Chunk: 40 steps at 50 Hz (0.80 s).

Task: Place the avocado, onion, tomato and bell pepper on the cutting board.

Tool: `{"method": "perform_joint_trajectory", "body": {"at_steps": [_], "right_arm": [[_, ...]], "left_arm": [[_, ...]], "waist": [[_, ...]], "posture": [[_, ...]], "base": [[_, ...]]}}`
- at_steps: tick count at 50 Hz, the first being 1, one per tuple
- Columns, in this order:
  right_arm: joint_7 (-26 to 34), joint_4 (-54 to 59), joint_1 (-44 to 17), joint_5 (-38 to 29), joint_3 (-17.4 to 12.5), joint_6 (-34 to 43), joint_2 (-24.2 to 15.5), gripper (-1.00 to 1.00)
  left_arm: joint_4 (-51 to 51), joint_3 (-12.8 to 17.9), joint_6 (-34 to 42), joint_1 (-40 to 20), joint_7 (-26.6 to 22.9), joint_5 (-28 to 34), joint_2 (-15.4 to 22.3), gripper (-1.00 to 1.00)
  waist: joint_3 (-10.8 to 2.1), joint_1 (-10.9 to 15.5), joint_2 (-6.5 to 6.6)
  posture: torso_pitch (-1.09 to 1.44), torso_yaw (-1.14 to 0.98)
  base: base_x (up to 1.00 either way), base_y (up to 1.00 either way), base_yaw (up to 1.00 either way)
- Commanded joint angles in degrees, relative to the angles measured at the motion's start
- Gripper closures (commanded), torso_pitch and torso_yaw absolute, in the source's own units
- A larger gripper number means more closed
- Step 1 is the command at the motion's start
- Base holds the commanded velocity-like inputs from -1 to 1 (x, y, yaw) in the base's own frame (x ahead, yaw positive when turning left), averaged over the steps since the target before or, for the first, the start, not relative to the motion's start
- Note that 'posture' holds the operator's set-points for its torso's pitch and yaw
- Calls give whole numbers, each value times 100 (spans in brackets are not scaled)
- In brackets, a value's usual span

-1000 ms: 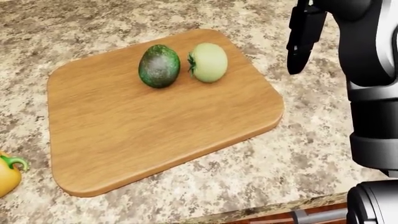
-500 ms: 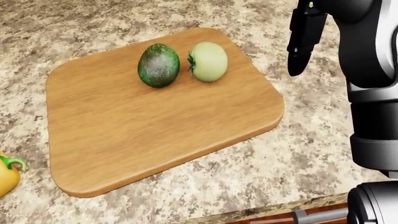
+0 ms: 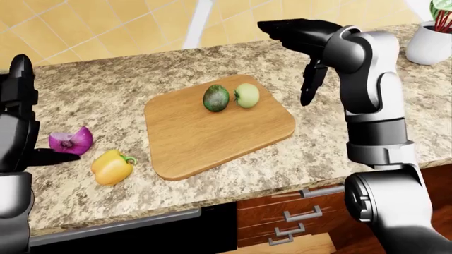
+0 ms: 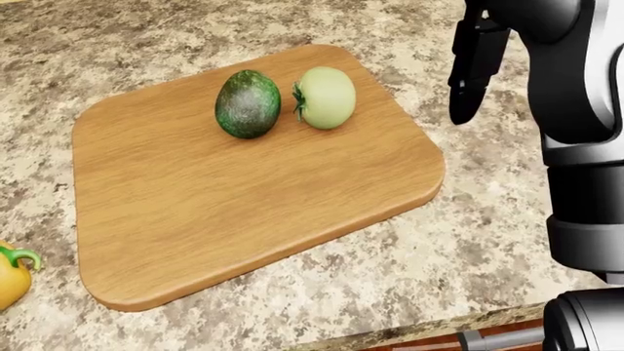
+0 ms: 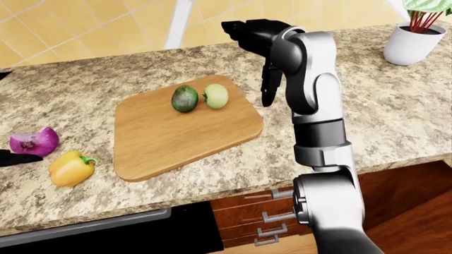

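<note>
Speckled granite tabletop (image 3: pixel 106 90) under a yellow tiled wall; cabinet drawers below its near edge

Board (image 4: pixel 243 197): wooden, rounded corners, lying flat mid-tabletop, most of its surface bare

Avocado (image 4: pixel 248 103): dark green, on the board near its far edge, just beside the tomato; whether the two touch cannot be told

Tomato (image 4: pixel 325 97): pale green, on the board to the avocado's right in the head view

Pepper (image 3: pixel 112 166): yellow, green stem, on the tabletop off the board's left edge in the left-eye view, not yet placed

Onion (image 3: pixel 70 141): purple, cut face showing, on the tabletop just beyond the pepper, not yet placed

Left hand (image 3: pixel 17 127): at the left border of the left-eye view, raised, one dark finger reaching in just below the onion; holds nothing visible, but how its fingers stand cannot be told

Right hand (image 3: pixel 300 39): raised above the tabletop past the board's right side, fingers spread apart, empty

Potted plant (image 5: pixel 417 37): white pot, far right, apart from the work

Step, by judgement: two of four items placed; onion or pepper is next, likely for the left hand, being nearest. That calls for lowering it over the chosen item, closing round it, lifting, and carrying it right to the board's bare part, clear of avocado and tomato
</note>
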Motion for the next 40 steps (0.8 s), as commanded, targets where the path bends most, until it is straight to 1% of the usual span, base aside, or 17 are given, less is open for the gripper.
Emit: {"method": "perform_joint_trajectory", "body": {"at_steps": [1,10,12,18,21,24,36,37,38,40], "right_arm": [[-137,-165,-227,22,-75,-18,-52,-100],[-99,-212,-213,38,-87,0,-72,-100],[-85,-220,-225,39,-83,4,-72,-100],[-75,-198,-247,41,-88,-9,-90,-100],[-73,-247,-193,42,-91,2,-86,-100],[-67,-284,-180,48,-106,21,-98,-100],[-152,-232,-108,30,-86,-4,-64,-100],[-147,-236,-111,33,-89,-5,-67,-100],[-147,-239,-116,37,-93,-4,-70,-100],[-156,-241,-103,35,-90,-7,-71,-100]], "left_arm": [[-183,99,-74,-104,90,-39,129,-100],[-112,48,-173,-118,37,8,128,-100],[-112,75,-186,-115,13,-3,149,-100],[101,-38,-260,-134,144,111,106,-100],[262,-169,-333,-110,278,235,32,-100],[354,-231,-376,-101,332,275,2,-100],[817,-478,-519,-81,655,473,-106,-100],[778,-468,-532,-85,604,420,-94,-85],[710,-448,-577,-70,572,354,-94,100],[705,-462,-617,-54,582,386,-109,100]], "waist": [[-160,-2,30],[-164,-10,28],[-164,-9,29],[-165,-8,34],[-164,-11,33],[-166,-2,41],[-191,-3,120],[-194,-3,129],[-197,-3,138],[-199,-6,147]], "posture": [[0,0],[0,0],[0,0],[0,0],[0,0],[0,0],[0,0],[0,0],[0,0],[0,0]], "base": [[0,0,0],[0,0,0],[0,0,0],[0,0,0],[0,0,0],[0,0,0],[0,0,0],[0,0,0],[0,0,0],[0,0,0]]}}
